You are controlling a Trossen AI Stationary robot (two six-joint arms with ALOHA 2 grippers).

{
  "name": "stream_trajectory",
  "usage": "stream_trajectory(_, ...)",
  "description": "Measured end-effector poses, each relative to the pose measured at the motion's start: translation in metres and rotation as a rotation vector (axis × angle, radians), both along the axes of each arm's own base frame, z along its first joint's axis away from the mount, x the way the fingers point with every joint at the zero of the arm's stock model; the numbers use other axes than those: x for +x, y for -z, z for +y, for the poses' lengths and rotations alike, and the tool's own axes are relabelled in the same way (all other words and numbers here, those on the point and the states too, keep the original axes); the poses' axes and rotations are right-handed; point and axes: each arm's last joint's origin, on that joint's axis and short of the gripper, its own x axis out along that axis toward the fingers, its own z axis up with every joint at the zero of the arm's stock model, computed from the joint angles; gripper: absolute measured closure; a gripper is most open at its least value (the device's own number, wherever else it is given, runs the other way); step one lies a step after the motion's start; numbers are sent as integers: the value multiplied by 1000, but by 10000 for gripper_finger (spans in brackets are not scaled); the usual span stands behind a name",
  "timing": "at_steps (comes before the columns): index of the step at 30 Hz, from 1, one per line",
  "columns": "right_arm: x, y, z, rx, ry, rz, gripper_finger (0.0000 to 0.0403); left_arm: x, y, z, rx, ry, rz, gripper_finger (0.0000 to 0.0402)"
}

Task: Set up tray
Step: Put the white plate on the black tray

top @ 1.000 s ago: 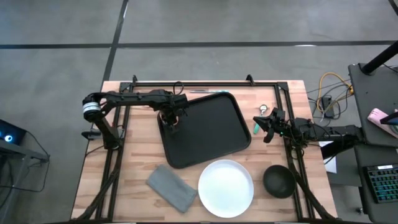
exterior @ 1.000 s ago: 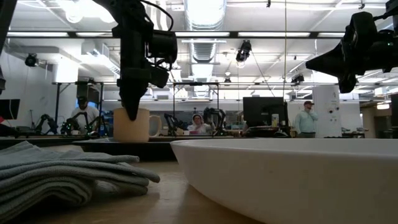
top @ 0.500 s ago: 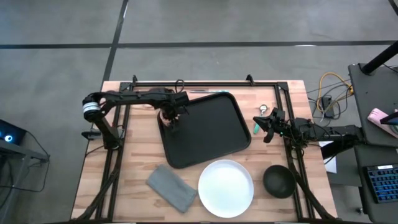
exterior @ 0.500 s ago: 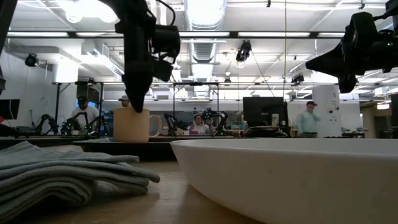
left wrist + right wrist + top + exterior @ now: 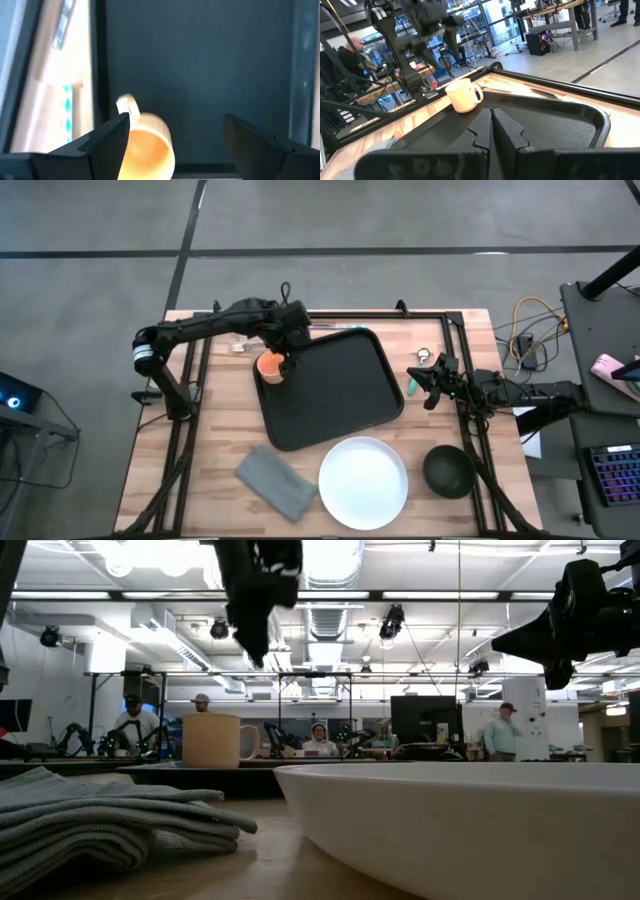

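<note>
My left gripper (image 5: 287, 340) hangs with its fingers spread and empty above the black tray's (image 5: 345, 395) far left corner, where a cream mug (image 5: 270, 366) stands upright. From my left wrist camera the mug (image 5: 147, 147) is cut off at the edge. My right gripper (image 5: 432, 383), fingers pressed together, waits beside the tray's right rim, apart from it.
</note>
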Motion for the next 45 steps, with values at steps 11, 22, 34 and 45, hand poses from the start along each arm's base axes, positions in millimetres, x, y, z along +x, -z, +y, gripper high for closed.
stream_trajectory(11, 0, 0, 0, 0, 0, 0, 394, 6, -60, -16, 42, 79, -209, 119)
stream_trajectory(22, 0, 0, 0, 0, 0, 0, 394, 15, -68, -61, 70, 287, -226, 119)
stream_trajectory(34, 0, 0, 0, 0, -1, 0, 394, 19, -58, -75, 22, 253, -208, 119)
stream_trajectory(45, 0, 0, 0, 1, -3, 0, 394, 39, -41, -125, -79, 264, -341, 119)
